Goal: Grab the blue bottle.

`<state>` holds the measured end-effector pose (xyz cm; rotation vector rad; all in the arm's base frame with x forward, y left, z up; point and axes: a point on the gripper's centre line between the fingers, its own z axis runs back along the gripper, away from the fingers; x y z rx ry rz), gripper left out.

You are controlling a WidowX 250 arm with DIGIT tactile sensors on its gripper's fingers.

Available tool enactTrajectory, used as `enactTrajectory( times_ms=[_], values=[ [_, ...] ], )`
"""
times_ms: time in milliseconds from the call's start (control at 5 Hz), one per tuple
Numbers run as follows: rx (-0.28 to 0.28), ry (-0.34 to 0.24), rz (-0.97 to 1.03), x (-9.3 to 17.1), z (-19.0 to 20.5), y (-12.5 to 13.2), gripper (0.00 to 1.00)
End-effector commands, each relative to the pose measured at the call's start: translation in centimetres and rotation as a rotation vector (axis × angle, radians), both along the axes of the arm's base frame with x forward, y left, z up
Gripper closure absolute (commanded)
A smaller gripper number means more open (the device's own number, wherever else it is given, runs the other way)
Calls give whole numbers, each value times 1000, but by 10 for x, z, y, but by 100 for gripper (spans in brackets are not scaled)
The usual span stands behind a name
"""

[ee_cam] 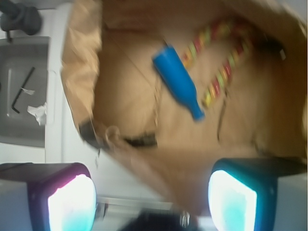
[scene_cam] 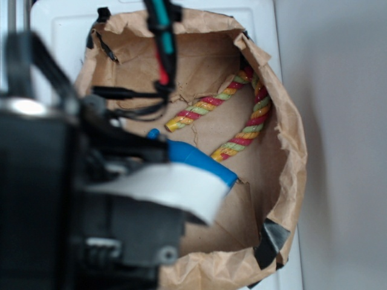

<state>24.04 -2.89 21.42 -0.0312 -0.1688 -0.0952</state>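
Observation:
The blue bottle (scene_cam: 202, 162) lies on its side inside a brown paper bag (scene_cam: 284, 139), partly hidden behind my arm in the exterior view. In the wrist view the blue bottle (ee_cam: 177, 81) points its narrow neck down and to the right. My gripper (ee_cam: 151, 199) is open, its two glowing pads wide apart, hovering above the bag's near rim with nothing between them. The bottle lies well ahead of the fingertips.
A red-yellow-green twisted rope (scene_cam: 242, 118) curves through the bag beside the bottle, seen again as the rope (ee_cam: 219, 72) in the wrist view. The bag's crumpled walls (ee_cam: 82, 67) ring the bottle. A grey tray (ee_cam: 21, 91) with a hex key sits to the left.

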Motion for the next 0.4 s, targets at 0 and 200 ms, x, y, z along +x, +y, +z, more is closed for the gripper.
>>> enactTrajectory(
  times_ms=[0, 200],
  values=[
    [-19, -97, -132, 22, -42, 11, 0],
    [4, -80, -140, 31, -69, 37, 0]
  ],
)
